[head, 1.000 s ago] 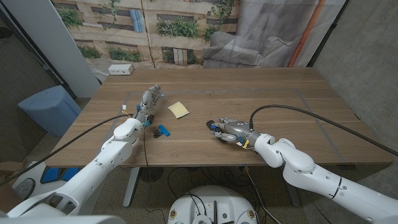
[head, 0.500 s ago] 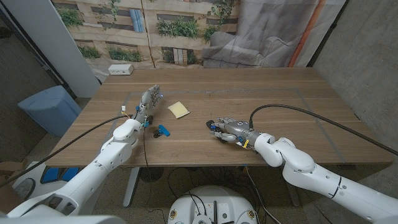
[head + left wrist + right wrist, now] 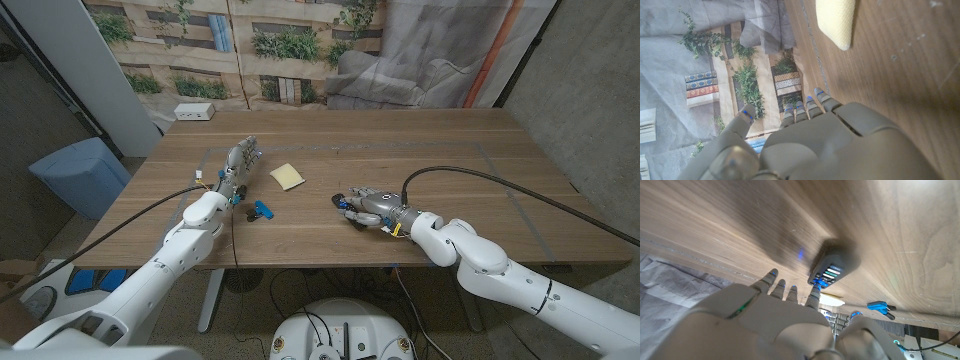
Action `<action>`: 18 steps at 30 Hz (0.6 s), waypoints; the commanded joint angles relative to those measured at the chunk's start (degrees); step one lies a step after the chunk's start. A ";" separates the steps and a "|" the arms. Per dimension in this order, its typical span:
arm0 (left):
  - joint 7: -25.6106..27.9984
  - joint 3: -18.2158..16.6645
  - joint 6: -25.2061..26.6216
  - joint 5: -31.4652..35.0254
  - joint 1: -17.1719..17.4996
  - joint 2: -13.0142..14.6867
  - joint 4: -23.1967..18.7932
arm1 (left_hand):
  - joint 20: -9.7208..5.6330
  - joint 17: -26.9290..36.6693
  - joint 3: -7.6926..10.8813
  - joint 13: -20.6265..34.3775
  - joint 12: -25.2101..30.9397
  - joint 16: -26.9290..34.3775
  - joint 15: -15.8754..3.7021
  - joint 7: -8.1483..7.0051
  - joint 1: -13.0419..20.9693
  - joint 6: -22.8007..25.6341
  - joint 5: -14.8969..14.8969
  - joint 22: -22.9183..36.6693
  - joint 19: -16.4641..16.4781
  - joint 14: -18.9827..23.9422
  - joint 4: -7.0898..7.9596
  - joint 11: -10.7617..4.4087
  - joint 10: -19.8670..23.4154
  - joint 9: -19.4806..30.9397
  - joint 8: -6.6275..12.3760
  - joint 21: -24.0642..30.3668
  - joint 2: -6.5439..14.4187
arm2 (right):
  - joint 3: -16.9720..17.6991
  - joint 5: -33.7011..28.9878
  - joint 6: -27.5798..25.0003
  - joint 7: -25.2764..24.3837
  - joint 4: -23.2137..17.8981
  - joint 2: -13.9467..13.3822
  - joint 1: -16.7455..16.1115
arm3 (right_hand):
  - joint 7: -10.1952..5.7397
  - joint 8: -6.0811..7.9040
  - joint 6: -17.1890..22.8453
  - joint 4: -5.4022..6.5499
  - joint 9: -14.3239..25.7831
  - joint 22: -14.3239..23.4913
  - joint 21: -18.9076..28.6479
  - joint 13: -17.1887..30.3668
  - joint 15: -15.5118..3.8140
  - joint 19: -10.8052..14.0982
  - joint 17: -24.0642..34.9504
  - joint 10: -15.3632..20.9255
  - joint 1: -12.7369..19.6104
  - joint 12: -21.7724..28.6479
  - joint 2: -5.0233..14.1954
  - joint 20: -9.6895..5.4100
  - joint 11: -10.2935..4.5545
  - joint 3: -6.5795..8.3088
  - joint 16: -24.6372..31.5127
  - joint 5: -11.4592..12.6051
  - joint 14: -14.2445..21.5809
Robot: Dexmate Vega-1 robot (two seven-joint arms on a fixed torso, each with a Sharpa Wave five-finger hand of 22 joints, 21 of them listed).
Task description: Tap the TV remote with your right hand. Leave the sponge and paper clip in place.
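Two robot hands show from the head camera: the right hand (image 3: 362,207), fingers apart, covers the TV remote (image 3: 343,200) near the table's (image 3: 420,140) front edge; the left hand (image 3: 240,163), open and empty, stands beside a yellow sponge (image 3: 287,176) and blue paper clip (image 3: 262,209). Right wrist camera: a fingertip (image 3: 814,291) touches the remote's buttons. Left wrist camera: straight fingers (image 3: 805,107) near the sponge.

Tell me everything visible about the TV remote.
The TV remote is a small, dark, oblong handset with rounded ends, plastic by its look, with rows of pale and greenish buttons on its face. It lies flat on the wooden table, face up. In the right wrist view a fingertip of the right hand reaches its near end and seems to touch it. In the head view that hand covers most of the remote. The blue paper clip lies apart from it.
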 commanded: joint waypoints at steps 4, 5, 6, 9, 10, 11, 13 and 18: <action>0.31 0.23 -0.18 0.05 -0.33 -0.64 0.89 | -3.54 0.22 0.30 0.33 -0.08 -0.04 -0.14 -0.14 -0.59 0.22 0.09 0.27 0.34 0.22 0.15 -0.33 0.31 0.28 -0.04 -0.01 4.27 | 2.05 1.38 1.75 -2.17 -0.90 -0.74 -0.27 | -0.17 -0.28 0.36 -0.11 -0.23 0.03 0.39 0.21 -0.40 0.91 0.31 0.37 0.89 0.39 7.14 -0.10 0.04 -0.16 0.62 0.61 -0.44; 0.28 0.22 -0.19 0.04 -0.32 -0.62 0.91 | -3.52 0.22 0.30 0.33 -0.07 -0.03 -0.14 -0.12 -0.60 0.24 0.09 0.27 0.33 0.24 0.15 -0.32 0.32 0.28 -0.03 -0.01 4.27 | 2.19 1.49 1.65 -2.26 -0.98 -0.64 -0.28 | -0.25 -0.30 0.40 -0.13 -0.22 0.01 0.39 0.21 -0.34 0.97 0.32 0.45 0.92 0.40 7.14 -0.13 -0.01 -0.15 0.68 0.62 -0.28; 0.26 0.20 -0.19 0.01 -0.32 -0.62 0.94 | -3.53 0.22 0.31 0.33 -0.08 -0.04 -0.17 -0.18 -0.60 0.24 0.09 0.27 0.32 0.23 0.16 -0.34 0.31 0.28 -0.03 -0.02 4.27 | 2.37 1.65 1.45 -2.62 -1.00 -0.44 -0.43 | -0.25 -0.31 0.39 -0.14 -0.22 0.01 0.42 0.21 -0.33 1.09 0.33 0.50 0.94 0.40 7.14 -0.08 0.01 -0.15 0.72 0.63 -0.18; 0.19 0.16 -0.47 0.01 -0.33 -0.69 1.00 | -3.55 0.22 0.32 0.33 -0.07 -0.04 -0.17 -0.15 -0.61 0.25 0.09 0.27 0.33 0.23 0.17 -0.29 0.32 0.28 -0.03 -0.02 4.26 | 3.19 3.19 1.16 -3.22 -1.23 -0.13 -0.87 | -0.26 -0.34 0.44 -0.18 -0.20 -0.01 0.50 0.21 -0.31 1.43 0.35 0.79 0.99 0.47 7.15 0.04 -0.03 -0.12 0.81 0.65 0.08; 0.11 0.18 -0.60 0.10 -0.34 -0.64 0.94 | -3.53 0.22 0.33 0.33 -0.07 -0.04 -0.19 -0.15 -0.61 0.23 0.09 0.27 0.32 0.23 0.17 -0.36 0.33 0.28 -0.04 -0.02 4.27 | 3.32 3.11 0.96 -3.52 -1.40 -0.13 -0.98 | -0.25 -0.27 0.68 -0.20 -0.20 -0.01 0.50 0.21 -0.31 1.48 0.36 0.90 1.02 0.49 7.16 0.04 -0.07 -0.10 0.83 0.66 0.13; -0.02 0.20 -0.73 0.14 -0.42 -0.65 0.98 | -3.54 0.22 0.33 0.33 -0.08 -0.04 -0.17 -0.15 -0.60 0.25 0.09 0.27 0.32 0.24 0.17 -0.37 0.32 0.28 -0.03 -0.02 4.27 | 3.56 3.45 0.99 -3.74 -1.60 -0.19 -1.08 | -0.20 -0.25 0.82 -0.23 -0.19 -0.02 0.52 0.21 -0.46 1.61 0.37 1.23 1.06 0.59 7.16 0.10 0.03 -0.07 0.87 0.67 0.24; -0.27 0.23 -1.13 0.22 -0.61 -0.76 1.21 | -3.54 0.21 0.35 0.33 -0.08 -0.06 -0.17 -0.15 -0.59 0.25 0.09 0.27 0.32 0.20 0.17 -0.36 0.31 0.28 -0.03 -0.02 4.28 | 3.86 3.33 0.70 -4.25 -2.10 -0.30 -1.26 | -0.29 -0.25 0.92 -0.26 -0.18 -0.04 0.56 0.21 -0.47 1.85 0.38 1.42 1.10 0.61 7.16 0.12 0.10 -0.03 0.93 0.69 0.40; -0.74 0.32 -1.76 0.34 -1.01 -1.00 1.82 | -3.53 0.19 0.39 0.33 -0.08 -0.08 -0.16 -0.16 -0.57 0.26 0.10 0.27 0.30 0.19 0.14 -0.33 0.32 0.28 -0.03 -0.03 4.27 | 4.53 2.94 0.72 -6.07 -2.44 -0.57 -1.61 | -0.28 -0.24 1.47 -0.44 -0.13 -0.08 0.94 0.20 -0.12 3.61 0.41 3.35 1.25 1.03 6.83 0.73 0.47 0.01 1.47 0.66 1.98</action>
